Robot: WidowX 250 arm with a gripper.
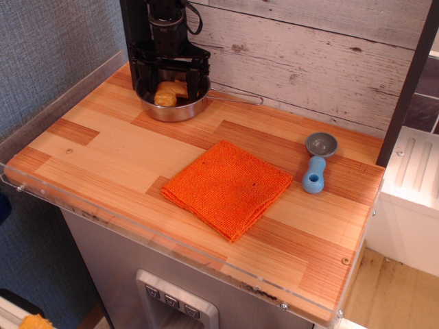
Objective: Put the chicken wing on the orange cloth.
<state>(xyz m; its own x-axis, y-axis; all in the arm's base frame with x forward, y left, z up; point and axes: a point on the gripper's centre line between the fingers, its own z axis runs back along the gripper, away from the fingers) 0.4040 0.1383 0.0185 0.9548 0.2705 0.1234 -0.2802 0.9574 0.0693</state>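
Observation:
The tan-golden chicken wing (169, 92) lies in a steel pan (173, 110) at the back left of the counter. My black gripper (171, 83) is lowered into the pan right over the wing, with a finger (141, 77) standing on each side of it. The fingers stand wide apart and do not visibly press on the wing. The bright orange cloth (228, 186) lies flat and folded near the middle of the counter, to the front right of the pan, with nothing on it.
The pan's thin wire handle (236, 98) points right along the white plank wall. A blue scoop with a grey bowl (317, 163) lies right of the cloth. A clear plastic rim (82, 205) edges the counter's front and left.

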